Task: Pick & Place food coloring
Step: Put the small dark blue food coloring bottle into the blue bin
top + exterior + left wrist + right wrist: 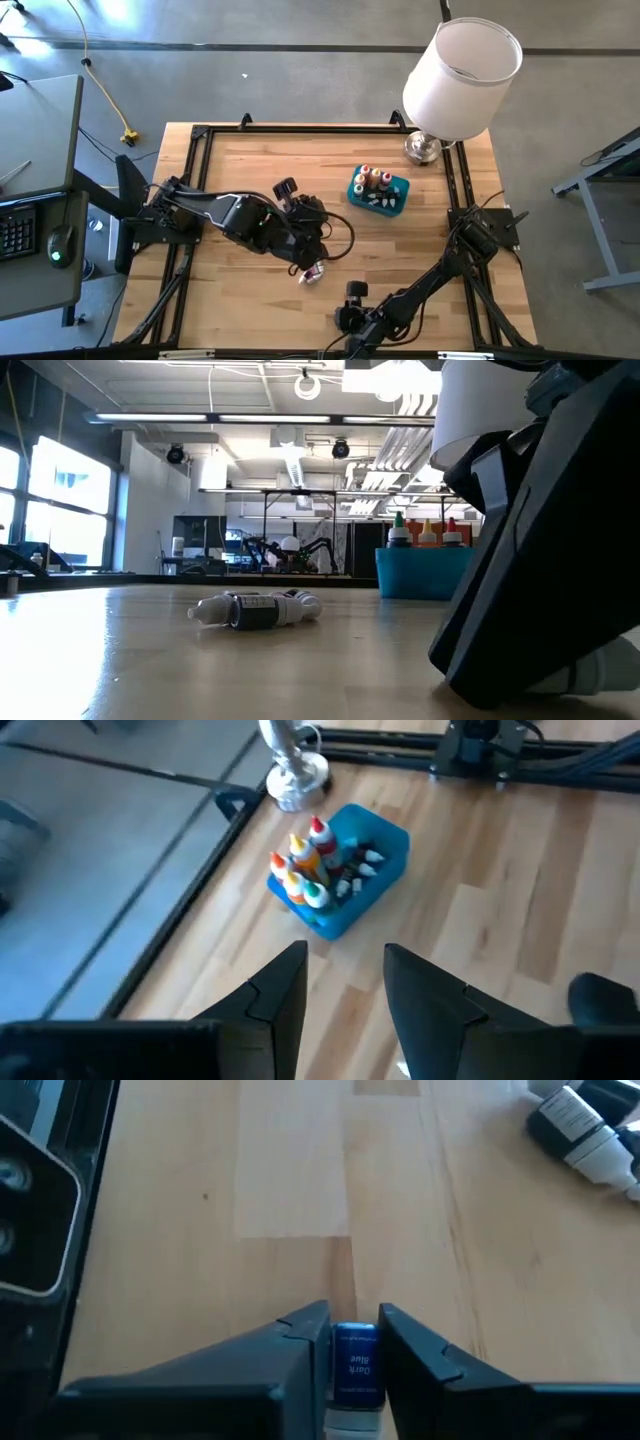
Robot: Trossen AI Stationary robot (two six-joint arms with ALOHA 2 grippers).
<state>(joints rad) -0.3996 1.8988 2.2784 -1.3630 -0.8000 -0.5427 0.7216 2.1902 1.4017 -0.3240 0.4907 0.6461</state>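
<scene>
My right gripper (354, 1342) sits near the table's near edge (353, 293), shut on a small bottle with a dark blue label (354, 1365). In the low view it is the big dark shape, with a whitish bottle part (605, 665) under it. My left gripper (345, 990) is open and holds nothing. It hovers mid-table (308, 250) beside a few loose food coloring bottles (312, 271) lying on their sides (255, 608) (580, 1125). Several more bottles stand upright in the teal bin (378, 190) (340, 880). My right gripper pinches the blue-labelled part of the bottle's body (354, 1350) between its two fingers, one on each side. The bottle lies along the fingers, and its whitish end (352, 1420) points back toward the wrist. It sits low at the table (605, 665); whether it rests there I cannot tell.
A white-shaded lamp (455, 85) stands at the far right corner, close behind the teal bin. A black frame rail (200, 135) runs around the wooden table. Bare wood lies between the loose bottles and the bin (350, 225).
</scene>
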